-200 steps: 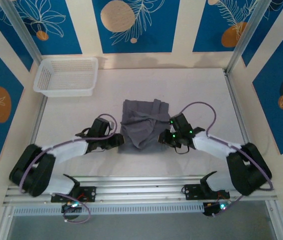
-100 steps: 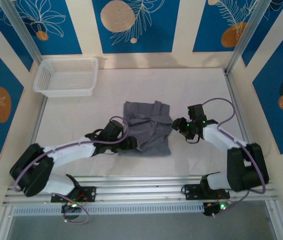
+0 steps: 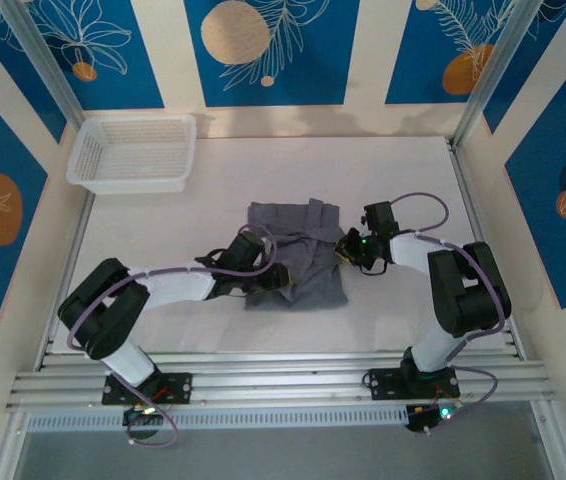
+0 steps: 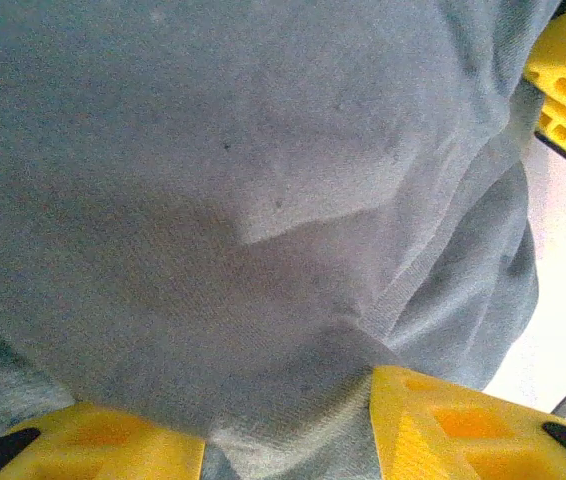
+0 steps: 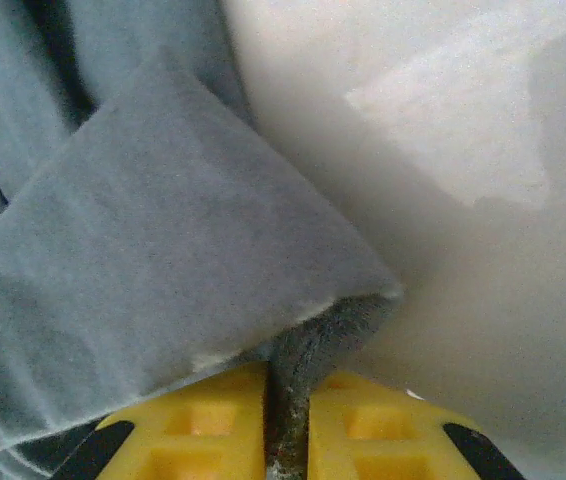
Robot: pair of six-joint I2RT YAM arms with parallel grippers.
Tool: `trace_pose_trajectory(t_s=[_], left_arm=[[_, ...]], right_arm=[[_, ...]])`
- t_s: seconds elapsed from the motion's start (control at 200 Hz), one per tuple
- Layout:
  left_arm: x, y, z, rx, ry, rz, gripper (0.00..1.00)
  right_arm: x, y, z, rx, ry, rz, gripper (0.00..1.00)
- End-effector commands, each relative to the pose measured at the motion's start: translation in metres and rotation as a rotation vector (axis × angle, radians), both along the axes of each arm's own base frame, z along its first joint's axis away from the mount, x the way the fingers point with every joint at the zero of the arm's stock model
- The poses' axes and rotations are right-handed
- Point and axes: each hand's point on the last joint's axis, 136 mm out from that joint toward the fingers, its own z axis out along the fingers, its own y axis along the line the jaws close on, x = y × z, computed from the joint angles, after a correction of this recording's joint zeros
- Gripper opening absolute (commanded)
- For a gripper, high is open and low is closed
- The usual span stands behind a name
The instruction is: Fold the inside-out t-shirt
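A crumpled dark grey t-shirt (image 3: 298, 265) lay mid-bench (image 3: 213, 180) between both arms, its right edge pinched by the pressed-together right fingers (image 5: 223, 410) (a thin fold), while the left fingers (image 4: 443, 420), spread with cloth bunched between them, sat at its near-left edge.

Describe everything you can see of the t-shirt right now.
The t-shirt is plain dark grey, of soft thin fabric, with no print showing. It lies bunched into a rough, creased rectangle near the middle of the white table, its layers overlapping. The right gripper pinches a fold at its right edge. The left gripper is at its near-left corner with cloth between its fingers, grip unclear.
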Motion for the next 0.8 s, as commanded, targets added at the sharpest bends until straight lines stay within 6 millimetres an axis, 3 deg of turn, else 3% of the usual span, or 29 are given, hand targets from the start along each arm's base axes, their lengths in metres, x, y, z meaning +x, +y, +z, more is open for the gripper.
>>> trace_pose_trajectory(t_s=[0.0,0.11,0.27,0.445,0.555,0.795], left_arm=[[0.001,-0.013,0.016,-0.052,-0.027,-0.024,0.45],[0.001,-0.014,0.021,-0.062,-0.037,-0.029,0.40],[0.000,-0.013,0.031,-0.082,-0.040,-0.024,0.08],[0.012,0.005,0.059,-0.074,-0.081,0.042,0.05],[0.038,0.024,0.066,-0.083,-0.079,0.138,0.06],[0.121,0.047,0.072,-0.216,-0.102,0.290,0.11]], right_arm=[[-0.001,0.007,0.008,0.008,0.000,0.021,0.15],[-0.005,0.009,0.009,0.013,0.002,0.024,0.12],[-0.011,0.006,0.010,-0.007,0.019,0.019,0.04],[-0.010,0.012,0.045,0.014,-0.043,0.030,0.01],[0.008,0.014,0.066,0.010,-0.087,0.022,0.01],[0.080,0.027,0.070,-0.003,-0.111,0.023,0.00]])
